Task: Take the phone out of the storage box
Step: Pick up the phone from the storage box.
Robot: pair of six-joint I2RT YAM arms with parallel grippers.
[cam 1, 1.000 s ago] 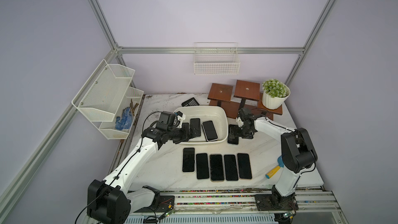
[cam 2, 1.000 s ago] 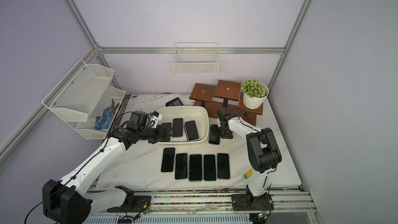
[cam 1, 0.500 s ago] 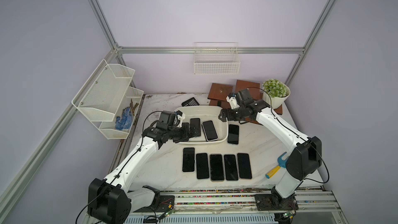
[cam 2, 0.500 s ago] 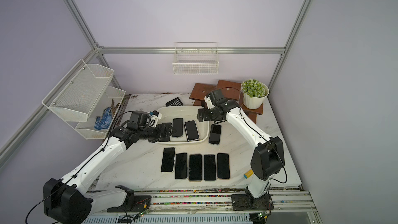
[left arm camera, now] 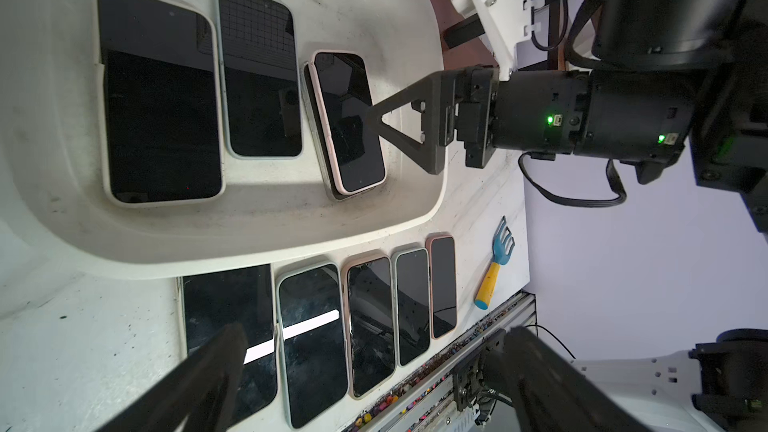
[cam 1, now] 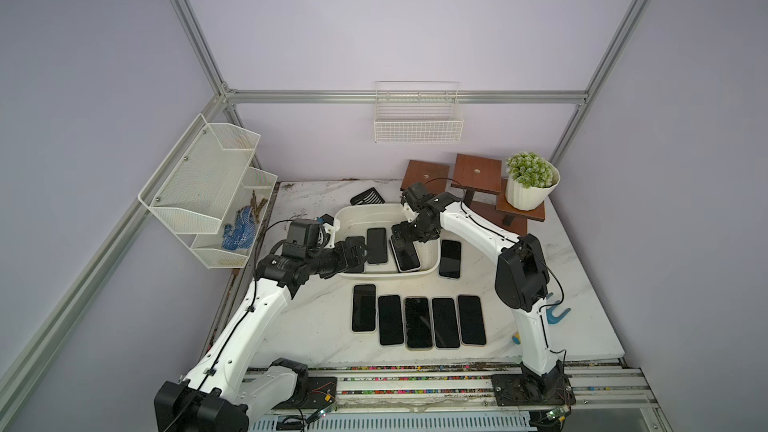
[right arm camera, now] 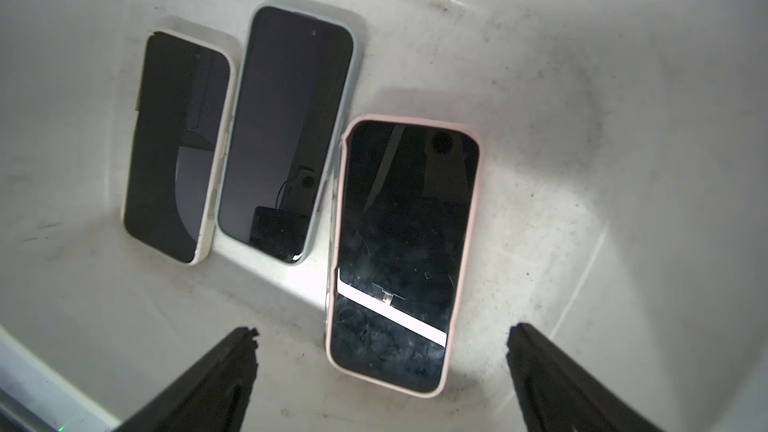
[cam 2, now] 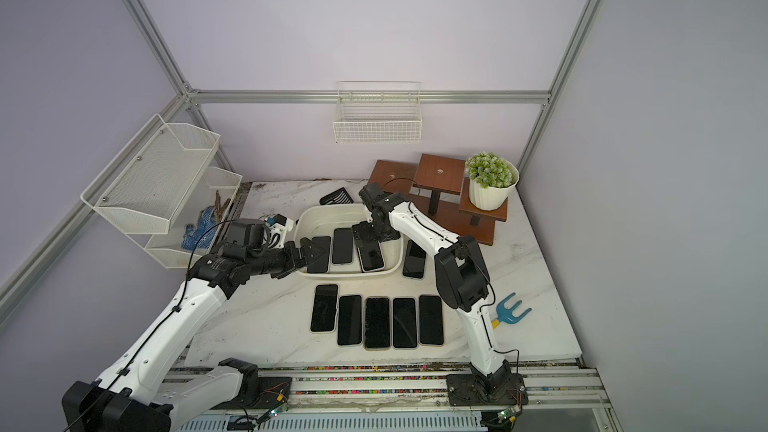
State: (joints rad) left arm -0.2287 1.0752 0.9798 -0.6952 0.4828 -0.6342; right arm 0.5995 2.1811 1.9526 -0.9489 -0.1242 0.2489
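While the right gripper (right arm camera: 380,331) hangs open, the pink-cased phone (right arm camera: 405,251) lies just beneath it

In the box (cam 1: 365,218), we see bare floor behind the phones (cam 1: 377,245). Our left hand (cam 1: 358,254) crowds its left side, our right hand (cam 1: 400,238) its right. A phone row (cam 1: 417,322) fronts it.

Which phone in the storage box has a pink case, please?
The phone nearest the right gripper; the others seen have cream and pale-blue cases.
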